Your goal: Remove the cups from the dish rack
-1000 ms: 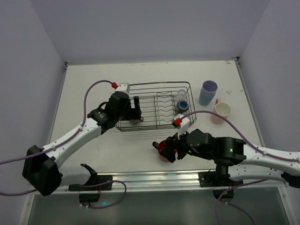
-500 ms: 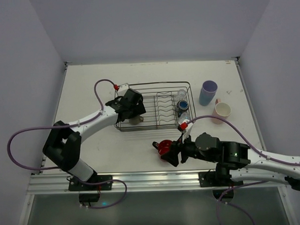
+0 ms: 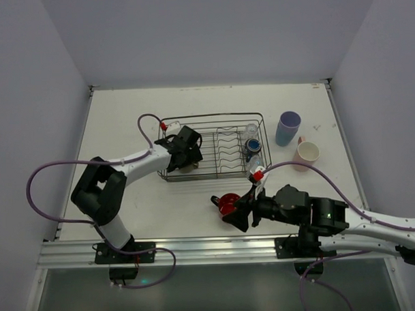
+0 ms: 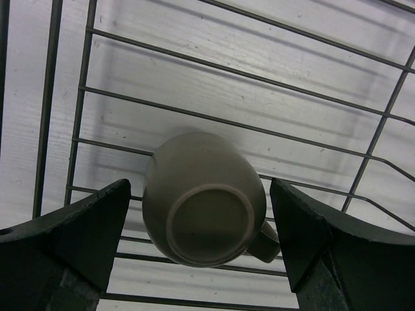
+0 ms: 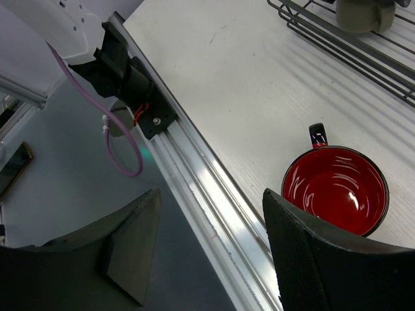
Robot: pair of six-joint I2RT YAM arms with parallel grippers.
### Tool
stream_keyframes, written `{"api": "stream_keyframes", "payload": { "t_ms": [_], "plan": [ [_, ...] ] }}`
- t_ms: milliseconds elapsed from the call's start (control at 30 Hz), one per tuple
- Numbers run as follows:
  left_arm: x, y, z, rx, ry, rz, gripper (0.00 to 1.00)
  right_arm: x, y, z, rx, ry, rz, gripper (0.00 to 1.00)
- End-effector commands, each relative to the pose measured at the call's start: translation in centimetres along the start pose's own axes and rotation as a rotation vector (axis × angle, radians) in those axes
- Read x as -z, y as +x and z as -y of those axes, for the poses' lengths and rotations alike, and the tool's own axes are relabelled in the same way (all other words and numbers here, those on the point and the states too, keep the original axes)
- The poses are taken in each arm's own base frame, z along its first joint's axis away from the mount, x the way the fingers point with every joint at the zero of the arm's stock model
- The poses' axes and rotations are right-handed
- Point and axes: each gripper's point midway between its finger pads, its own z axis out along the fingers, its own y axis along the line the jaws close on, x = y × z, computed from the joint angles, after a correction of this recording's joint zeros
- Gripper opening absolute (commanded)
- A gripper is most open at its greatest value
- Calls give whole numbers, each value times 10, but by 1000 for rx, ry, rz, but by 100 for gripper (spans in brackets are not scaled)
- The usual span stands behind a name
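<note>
The dish rack [image 3: 213, 117] is a dark wire basket at the table's middle. A small olive-beige cup [image 4: 204, 223] stands upside down on its floor at the left end. My left gripper [image 4: 201, 243] is open just above the cup, one finger on each side, not touching it. In the top view it is over the rack's left end [image 3: 188, 155]. A red handled mug [image 5: 336, 189] stands upright on the table near the front edge. My right gripper [image 5: 211, 253] is open and empty beside it, over the table top. A dark blue cup [image 3: 252, 146] and clear glasses [image 3: 251, 131] are in the rack's right end.
A lavender tumbler [image 3: 287, 128] and a pink cup [image 3: 307, 153] stand on the table right of the rack. The aluminium rail [image 5: 214, 188] runs along the table's near edge. The upright plate dividers [image 3: 228, 149] fill the rack's middle.
My left gripper has moved down into the rack's left end, over the olive-beige cup. My right gripper has drawn back slightly from the red mug, which stays on the table.
</note>
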Motion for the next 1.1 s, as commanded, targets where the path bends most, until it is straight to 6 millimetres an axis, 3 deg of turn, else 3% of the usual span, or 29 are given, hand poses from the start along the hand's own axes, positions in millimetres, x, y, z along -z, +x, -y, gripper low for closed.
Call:
{"api": "stream_keyframes", "payload": {
  "t_ms": [0, 100, 233, 433, 600, 733, 767, 800, 867, 967, 1033, 1067],
  "plan": [
    [-2, -12, 4, 31, -29, 51, 92, -1, -11, -6, 3, -33, 63, 67],
    [-3, -14, 0, 28, -45, 62, 79, -4, -9, -6, -3, -39, 70, 67],
    [3, -19, 1, 37, -20, 82, 50, -5, -7, -4, 7, -31, 56, 66],
    [20, -32, 13, 26, 41, 102, 26, -12, -10, -5, 21, -22, 56, 67],
    [45, -47, 26, 28, 137, 126, 19, -23, -21, -1, 16, 26, 91, 67],
    [74, -58, 43, 41, 284, 160, 16, -27, -49, -10, -32, -1, 221, 67],
    [93, -70, 53, 64, 369, 203, 16, -27, -53, -11, -39, -3, 245, 67],
    [96, -64, 54, 58, 410, 189, 16, -29, -58, -12, -48, -12, 275, 67],
    [125, -77, 65, 86, 529, 238, 15, -33, -69, -15, -64, -34, 338, 66],
    [154, -80, 73, 101, 655, 248, 15, -37, -82, -12, -61, -53, 402, 66],
    [171, -77, 75, 115, 730, 232, 13, -38, -96, -7, -59, -78, 451, 66],
    [182, -80, 80, 130, 784, 240, 13, -37, -106, 5, -67, -64, 474, 66]
  ]
}}
